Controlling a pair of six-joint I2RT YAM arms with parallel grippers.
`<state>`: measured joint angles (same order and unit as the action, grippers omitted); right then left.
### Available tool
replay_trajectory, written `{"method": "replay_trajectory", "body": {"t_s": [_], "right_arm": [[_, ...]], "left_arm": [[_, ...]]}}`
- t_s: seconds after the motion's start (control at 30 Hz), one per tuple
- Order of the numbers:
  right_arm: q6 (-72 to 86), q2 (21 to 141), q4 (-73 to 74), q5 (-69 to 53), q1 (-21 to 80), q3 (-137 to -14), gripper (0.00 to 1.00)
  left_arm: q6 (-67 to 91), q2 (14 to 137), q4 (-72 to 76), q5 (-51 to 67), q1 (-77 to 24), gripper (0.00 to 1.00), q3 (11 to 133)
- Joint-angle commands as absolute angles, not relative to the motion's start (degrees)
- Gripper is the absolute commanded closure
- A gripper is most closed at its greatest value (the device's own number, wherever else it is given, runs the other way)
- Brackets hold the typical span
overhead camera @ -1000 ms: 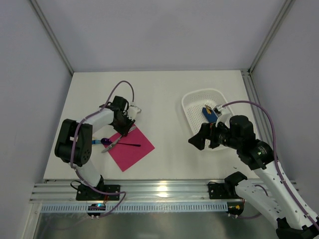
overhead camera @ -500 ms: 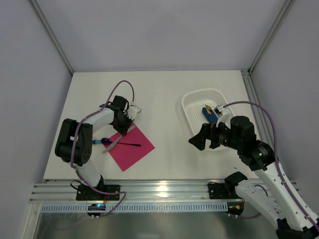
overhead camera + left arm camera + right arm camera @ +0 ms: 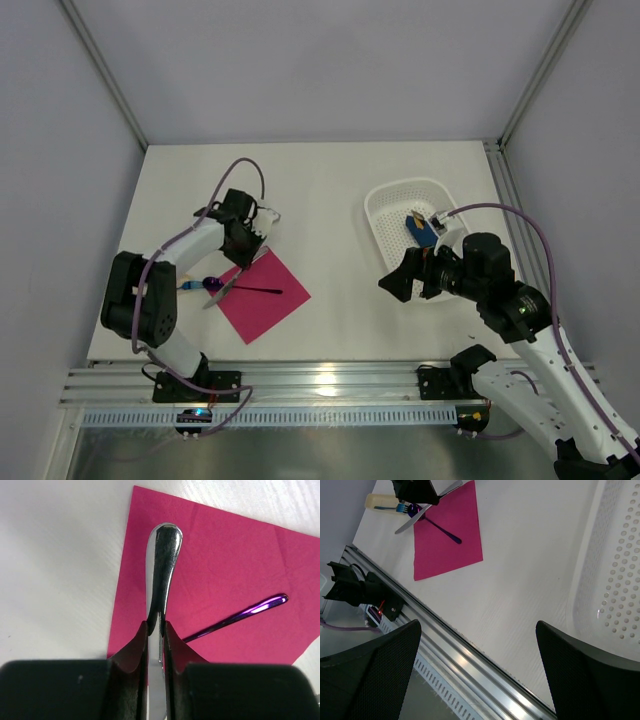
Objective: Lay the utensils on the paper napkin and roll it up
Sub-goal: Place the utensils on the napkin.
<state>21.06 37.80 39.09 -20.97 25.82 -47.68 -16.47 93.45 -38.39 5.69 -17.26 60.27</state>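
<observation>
Paper napkin (image 3: pixel 268 305): plain magenta-pink. Spoon (image 3: pixel 250 612): glossy purple. Knife (image 3: pixel 162 555): mirror silver. Left fingers (image 3: pixel 132 655): black. Bench (image 3: pixel 330 180): white. Basket (image 3: pixel 385 205): white, perforated dot pattern; blue strip (image 3: pixel 418 228) inside.

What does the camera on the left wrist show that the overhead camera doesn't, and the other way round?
Only the left wrist view shows, up close, the left gripper shut on a shiny utensil with a rounded handle end. Only the overhead view shows the white basket, the right gripper open beside it, and the round head of the purple spoon. Both show the pink napkin with the spoon's thin handle lying on it, and the held utensil.
</observation>
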Motion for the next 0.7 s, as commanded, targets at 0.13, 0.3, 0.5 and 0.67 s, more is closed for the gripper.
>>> {"method": "replay_trajectory", "body": {"t_s": [0.13, 0.3, 0.5, 0.67], "right_arm": [[20.74, 38.23, 38.41, -21.62, 26.02, -49.92, 0.0], [20.39, 38.23, 38.41, -21.88, 26.02, -50.18, 0.01], [19.69, 38.41, 38.58, -21.71, 26.1, -50.01, 0.01], [19.95, 38.41, 38.32, -22.15, 26.1, -49.75, 0.01]], "left_arm": [[-24.22, 85.61, -43.06, 2.11, -22.93, 1.0, 64.07], [-32.24, 85.87, -47.46, 3.43, -24.96, 1.0, 64.78], [-42.17, 87.54, -49.84, -2.28, -27.5, 1.0, 63.2], [-50.79, 86.66, -48.17, 2.64, -28.65, 1.0, 60.56]]}}
